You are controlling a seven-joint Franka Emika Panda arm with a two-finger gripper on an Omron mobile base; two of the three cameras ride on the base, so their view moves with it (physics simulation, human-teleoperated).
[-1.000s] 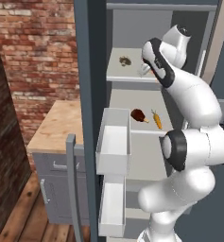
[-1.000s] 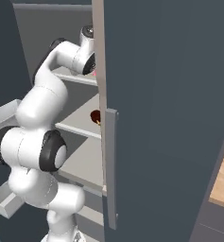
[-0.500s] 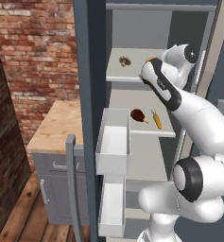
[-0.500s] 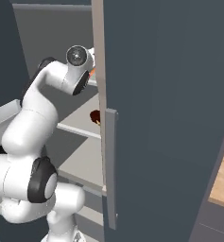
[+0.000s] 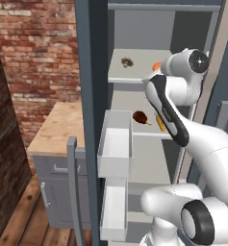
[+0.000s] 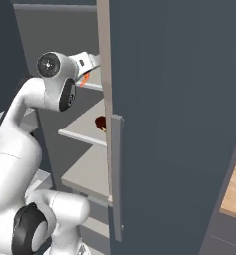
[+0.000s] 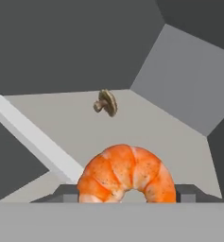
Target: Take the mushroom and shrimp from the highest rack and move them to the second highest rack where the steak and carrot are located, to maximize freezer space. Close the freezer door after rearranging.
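Observation:
On the highest rack [image 5: 134, 77] lies a small brown mushroom [image 5: 127, 61] [image 7: 106, 102]. My gripper [image 7: 127, 193] is closed on an orange curled shrimp, holding it between its two dark fingertips [image 7: 67, 191]. The mushroom sits farther back on the shelf, apart from the hand. One rack lower, the steak [image 5: 141, 116] [image 6: 100, 122] and the carrot [image 5: 159, 122] lie side by side. The freezer door [image 6: 174, 114] stands wide open.
Two white drawers [image 5: 115, 144] are pulled out on the left below the racks. A second dark door panel [image 5: 89, 96] stands at the left, a wooden counter [image 5: 55, 122] and a brick wall beyond it. My forearm crosses in front of the racks.
The arm has swung its wrist lower and to the right, carrying the grasped shrimp toward the front of the highest rack. The other food items have not moved.

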